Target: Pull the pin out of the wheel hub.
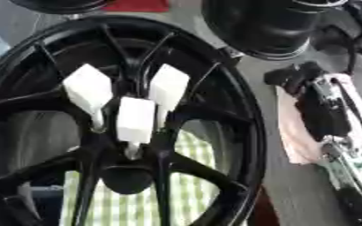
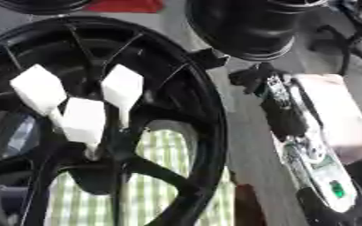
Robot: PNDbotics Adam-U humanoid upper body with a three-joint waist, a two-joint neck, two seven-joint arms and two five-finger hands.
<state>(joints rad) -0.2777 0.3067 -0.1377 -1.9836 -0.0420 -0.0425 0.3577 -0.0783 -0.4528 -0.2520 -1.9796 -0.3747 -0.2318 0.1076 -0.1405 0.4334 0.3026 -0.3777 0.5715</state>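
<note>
A big black wheel (image 1: 242, 110) fills the left and middle of both views, its spokes meeting at the hub (image 1: 126, 170). Three white block-headed pins stand in the hub area: a left pin (image 1: 88, 88), a middle pin (image 1: 135, 119) and a right pin (image 1: 168, 86). My right arm lies along the right side, silver and black with a pale pink cloth beneath it. Its dark hand (image 2: 252, 76) sits just outside the rim's upper right and is apart from the pins. The left hand does not show.
A green and white checked cloth (image 1: 193, 152) shows through the spokes under the wheel. A second black wheel or tyre (image 1: 265, 28) stands close behind at the upper right. Something red (image 1: 137, 5) lies at the top edge. Grey floor runs between the rim and my arm.
</note>
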